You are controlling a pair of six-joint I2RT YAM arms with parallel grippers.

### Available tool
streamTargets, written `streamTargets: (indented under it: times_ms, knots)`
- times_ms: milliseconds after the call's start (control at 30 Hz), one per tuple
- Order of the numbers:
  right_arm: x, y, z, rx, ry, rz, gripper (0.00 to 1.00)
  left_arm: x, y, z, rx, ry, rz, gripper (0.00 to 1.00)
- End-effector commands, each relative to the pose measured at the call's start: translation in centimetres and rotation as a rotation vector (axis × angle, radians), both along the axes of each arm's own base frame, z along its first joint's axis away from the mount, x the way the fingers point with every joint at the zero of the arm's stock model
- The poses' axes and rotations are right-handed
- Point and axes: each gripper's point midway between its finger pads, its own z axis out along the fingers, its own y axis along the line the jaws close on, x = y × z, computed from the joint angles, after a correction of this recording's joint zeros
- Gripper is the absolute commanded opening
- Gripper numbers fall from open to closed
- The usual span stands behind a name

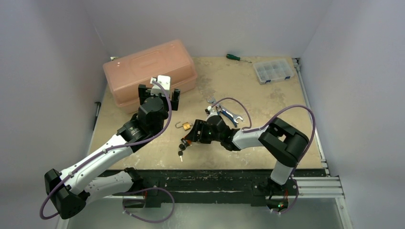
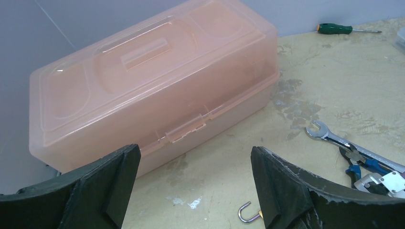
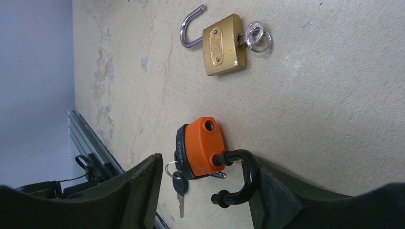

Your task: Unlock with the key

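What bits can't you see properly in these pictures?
- Pink see-through plastic box: left wrist view, cloudy walls blur whatever is inside.
- Brass padlock: left wrist view, only its shackle shows; left gripper and bottom edge hide the body.
- Small keys: right wrist view, partly behind the orange padlock.
- Clear compartment box: top view, contents too small.

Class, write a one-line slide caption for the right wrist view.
Open pincer flanking an orange padlock, shackle swung out, keys attached; an opened brass padlock lies beyond.
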Motion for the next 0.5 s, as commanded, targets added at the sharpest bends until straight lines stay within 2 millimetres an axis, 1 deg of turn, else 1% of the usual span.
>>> streamTargets:
  times_ms: [0,100,167,300,400,467]
  knots:
    - [0.2,-2.3,-1.6,-0.117,0.011,-0.033,0.70,0.2,0.0,0.3,-0.012,-0.013,0.000,0.92]
    - [0.2,-3.1,-1.7,-0.145,0.012,-0.047,0.73,0.2,0.0,0.3,-0.009,-0.012,0.002,0.92]
    - [0.1,-4.1,-2.0,-0.170,0.011,-0.060,0.78,0.2,0.0,0.4,-0.011,-0.013,0.002,0.92]
    - [-0.4,-6.2,-2.4,-0.215,0.003,-0.069,0.81,0.1,0.0,0.4,-0.014,-0.016,0.000,0.91]
    - [-0.5,-7.7,-1.8,-0.250,-0.027,-0.090,0.81,0.1,0.0,0.5,-0.014,-0.016,-0.004,0.91]
    - [-0.6,-8.5,-1.0,-0.264,-0.053,-0.094,0.81,0.1,-0.1,0.4,-0.012,-0.015,-0.006,0.91]
